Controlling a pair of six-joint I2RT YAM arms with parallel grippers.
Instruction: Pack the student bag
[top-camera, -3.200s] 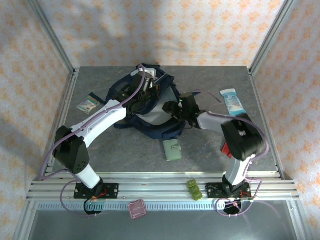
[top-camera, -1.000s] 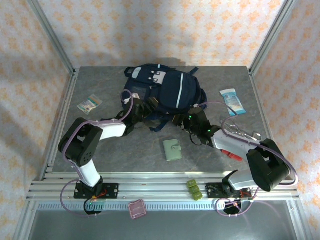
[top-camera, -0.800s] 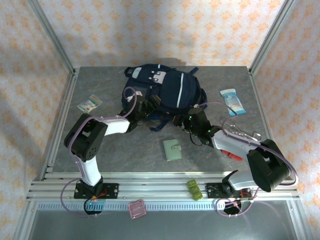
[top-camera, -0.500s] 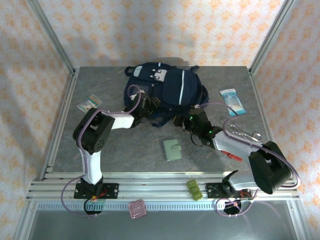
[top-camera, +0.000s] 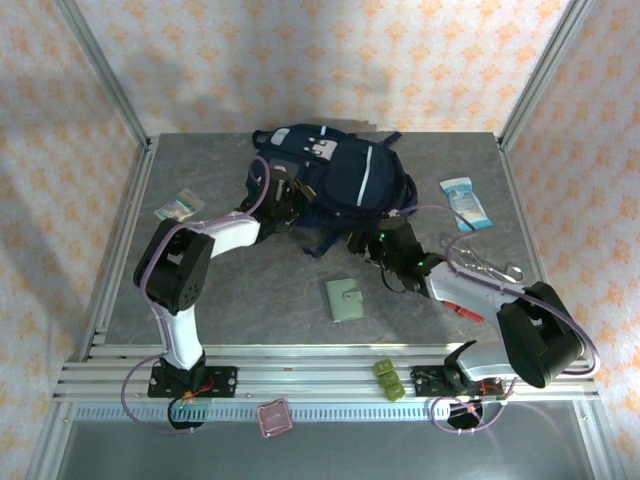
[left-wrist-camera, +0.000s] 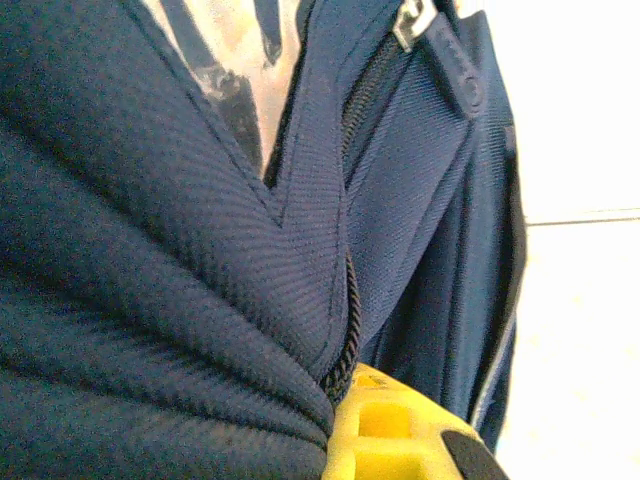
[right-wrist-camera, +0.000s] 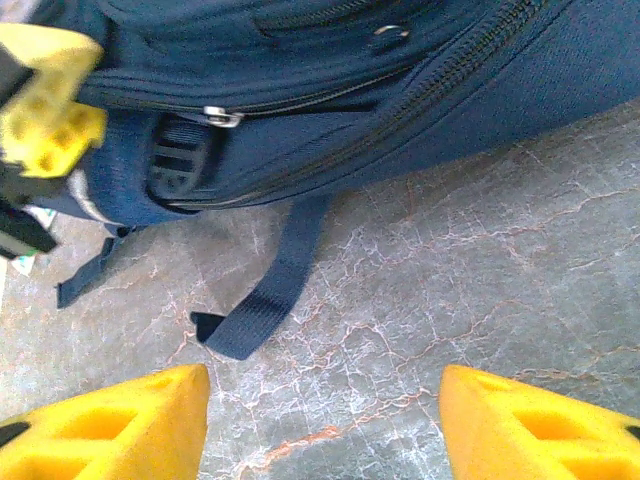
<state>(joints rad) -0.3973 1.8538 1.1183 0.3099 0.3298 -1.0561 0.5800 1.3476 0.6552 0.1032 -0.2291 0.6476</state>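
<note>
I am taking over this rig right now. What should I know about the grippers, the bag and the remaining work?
Left gripper: shut, apparently pinching fabric of the student bag, on its left side.
Right gripper: open and empty, low over the table by the bag's near edge.
Bag: lies at the table's far middle.
Done: cannot tell what is inside.
To do: green wallet, blue-white packet and small clear packet lie loose on the table, probably to pack.

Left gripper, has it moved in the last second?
Yes. The left gripper has moved away from the wallet, toward the back wall, along the edge of the bag.
</note>
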